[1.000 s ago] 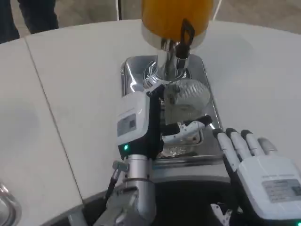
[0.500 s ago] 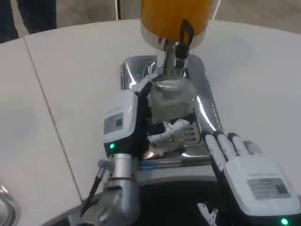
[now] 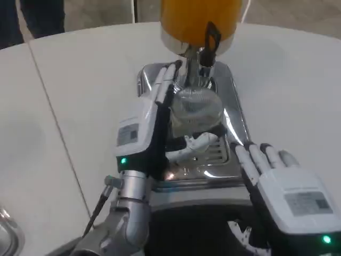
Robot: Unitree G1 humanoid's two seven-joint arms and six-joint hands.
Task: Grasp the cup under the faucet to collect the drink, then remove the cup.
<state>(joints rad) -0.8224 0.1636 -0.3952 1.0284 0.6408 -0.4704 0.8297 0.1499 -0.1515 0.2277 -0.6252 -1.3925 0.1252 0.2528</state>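
A clear plastic cup (image 3: 195, 108) stands on the chrome drip tray (image 3: 232, 96) right under the faucet (image 3: 204, 55) of the orange drink dispenser (image 3: 198, 17). My left hand (image 3: 143, 129) is at the cup's left side. Its fingers (image 3: 164, 83) stretch straight up past the cup toward the dispenser base, and its thumb (image 3: 192, 144) lies across the front of the cup near its foot. The fingers do not wrap the cup. My right hand (image 3: 288, 188) hovers at the tray's front right corner, fingers straight and apart, holding nothing.
The black tap lever (image 3: 212, 34) sticks out above the faucet. A seam in the white table (image 3: 53, 133) runs diagonally on the left. A metal rim (image 3: 6, 230) shows at the bottom left corner, and a person's legs (image 3: 32, 16) stand beyond the far left edge.
The left hand carried the cup leftward until it stood under the faucet. Its fingers then uncurled from the cup and now point straight up. The right hand shifted slightly.
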